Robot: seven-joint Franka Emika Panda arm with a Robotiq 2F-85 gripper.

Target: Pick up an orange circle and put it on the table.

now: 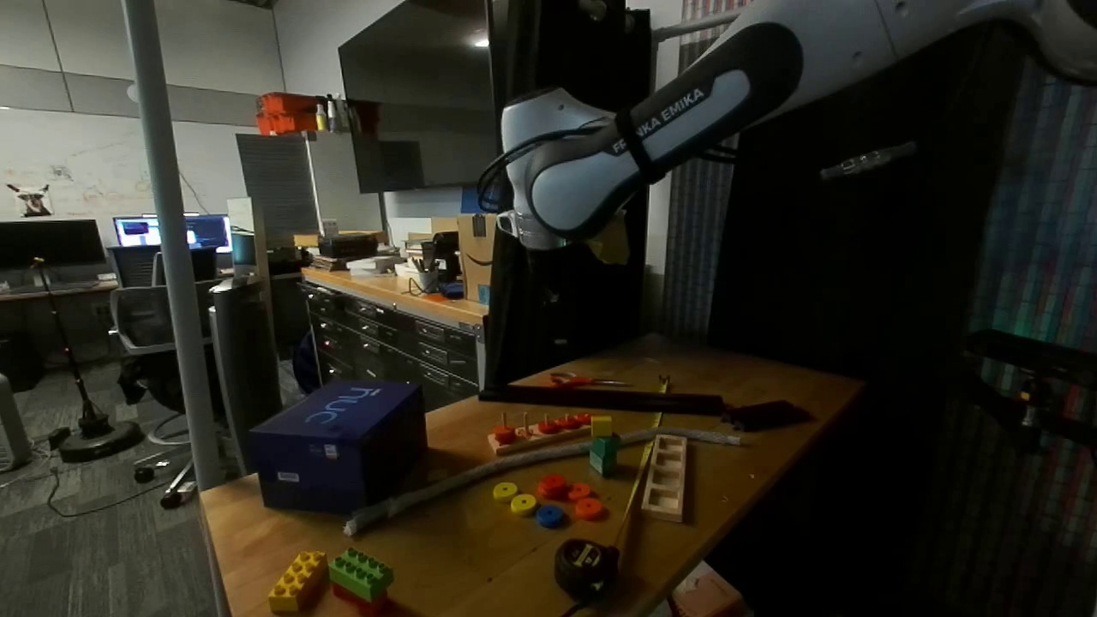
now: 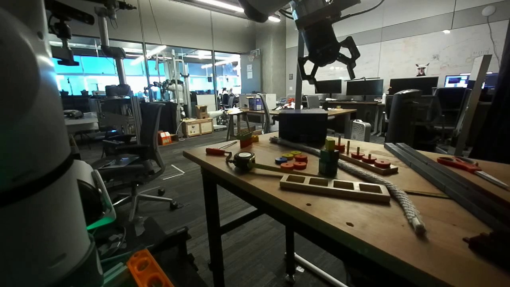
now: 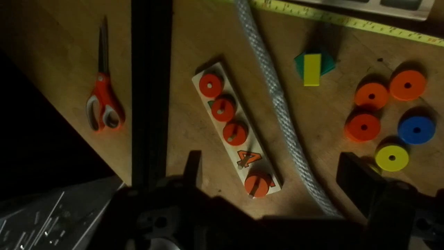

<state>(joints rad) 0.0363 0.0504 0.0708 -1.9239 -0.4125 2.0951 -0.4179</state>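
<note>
While gripper [image 2: 334, 81] hangs high, jaws spread wide, nothing held, orange circle [image 3: 408, 92] lies flat on table [image 1: 463, 566]. Wrist view: orange circle at twelve o'clock from blue disc [image 3: 416, 137]; second orange circle [image 3: 365, 96] at ten; yellow disc [image 3: 392, 164] at seven. Grey rope [image 3: 281, 111] runs past at nine, between blue disc and peg board [image 3: 252, 143]. Scissors [image 3: 103, 89] also toward nine, farther out, beyond dark bar [image 3: 151, 97].

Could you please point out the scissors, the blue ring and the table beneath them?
Scissors [image 3: 102, 87]: in the wrist view, on their orange handle.
Blue ring [image 3: 408, 131]: in the wrist view, on its face beside the hole.
Table [image 2: 370, 215]: in an exterior view, on its bare wooden top.
</note>
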